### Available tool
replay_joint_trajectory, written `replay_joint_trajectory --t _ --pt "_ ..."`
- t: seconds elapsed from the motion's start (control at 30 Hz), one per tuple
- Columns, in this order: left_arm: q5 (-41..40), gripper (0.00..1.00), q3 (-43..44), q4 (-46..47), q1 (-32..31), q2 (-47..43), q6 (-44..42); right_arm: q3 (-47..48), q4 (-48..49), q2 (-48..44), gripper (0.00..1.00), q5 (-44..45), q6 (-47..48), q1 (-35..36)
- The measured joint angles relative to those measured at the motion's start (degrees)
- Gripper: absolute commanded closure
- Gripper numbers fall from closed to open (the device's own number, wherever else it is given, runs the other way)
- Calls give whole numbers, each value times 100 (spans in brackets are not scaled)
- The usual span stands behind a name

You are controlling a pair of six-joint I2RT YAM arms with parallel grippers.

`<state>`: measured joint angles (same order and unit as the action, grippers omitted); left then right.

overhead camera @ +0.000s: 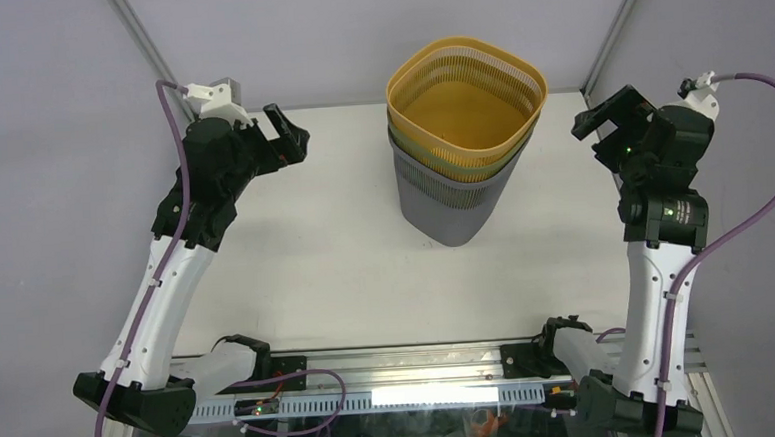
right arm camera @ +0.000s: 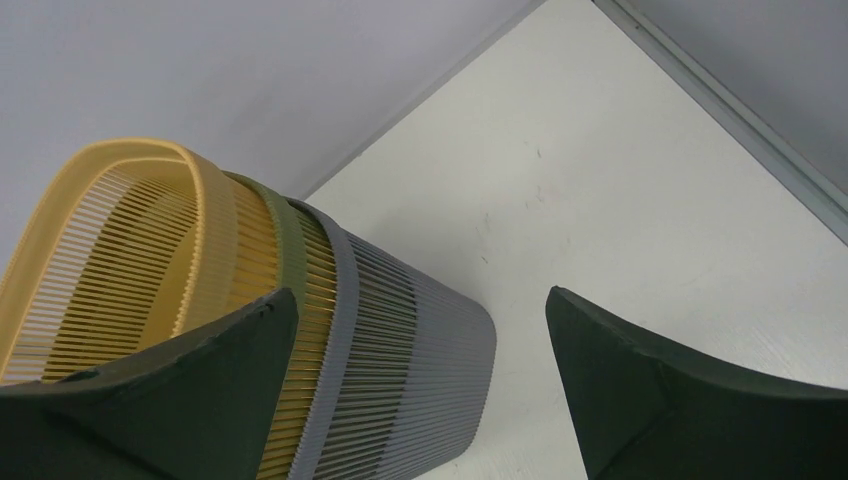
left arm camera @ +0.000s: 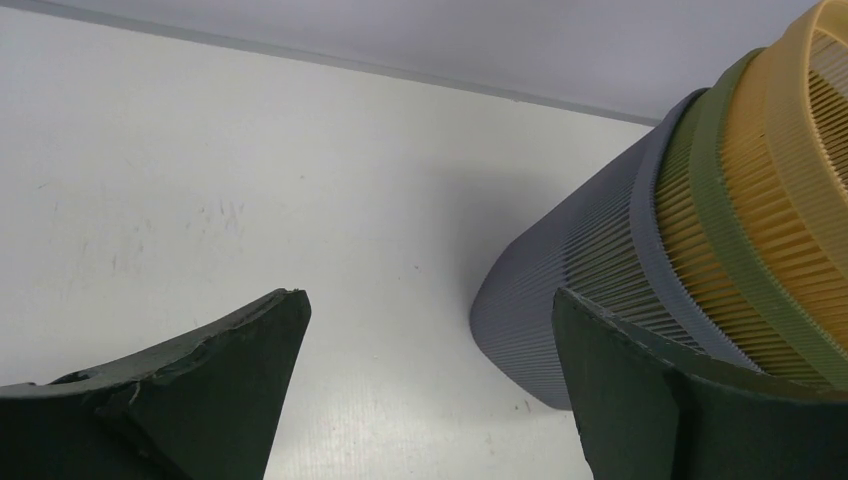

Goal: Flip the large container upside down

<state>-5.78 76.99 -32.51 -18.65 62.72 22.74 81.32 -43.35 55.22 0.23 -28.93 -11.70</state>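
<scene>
Grey slatted plastic: outer shell of large container (overhead camera: 453, 203), upright, mouth up, on white table (overhead camera: 305, 253), toward the far edge. Nested inside it: green basket (right arm camera: 293, 245), rim just proud of the grey rim. Within that: yellow basket (overhead camera: 465, 44), rim highest of the three.

Left gripper (overhead camera: 287, 134): fingers spread apart, holding nothing, raised above the table. Container off to its right, apart, not touching. Seen from left wrist camera: grey wall and stacked rims partly hidden behind the right-hand finger (left arm camera: 680, 400); tabletop showing between the two fingers.

Right gripper (overhead camera: 613, 117): fingers likewise spread, holding nothing, raised. Container off to its left, apart, not touching. Seen from right wrist camera: stack partly behind the left-hand finger (right arm camera: 180, 390), yellow rim farthest left, grey base nearest the gap.

Surroundings: pale grey wall behind the container; metal frame post (overhead camera: 139, 36) rising at the far left corner, another at the far right; purple cable (overhead camera: 172, 130) looping off the left wrist, a second off the right; aluminium rail (overhead camera: 412, 377) along the near edge by both arm bases.
</scene>
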Motion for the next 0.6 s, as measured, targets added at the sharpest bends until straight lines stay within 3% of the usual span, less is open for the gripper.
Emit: replay_joint_trajectory --t 0.33,0.6 --pt "260 1 -531 236 2 -26 -186 -898 -63 -42 0 13 -74 2" --pt "955 1 -822 365 -4 -44 -267 -2339 -155 -264 1 -610 -595 369"
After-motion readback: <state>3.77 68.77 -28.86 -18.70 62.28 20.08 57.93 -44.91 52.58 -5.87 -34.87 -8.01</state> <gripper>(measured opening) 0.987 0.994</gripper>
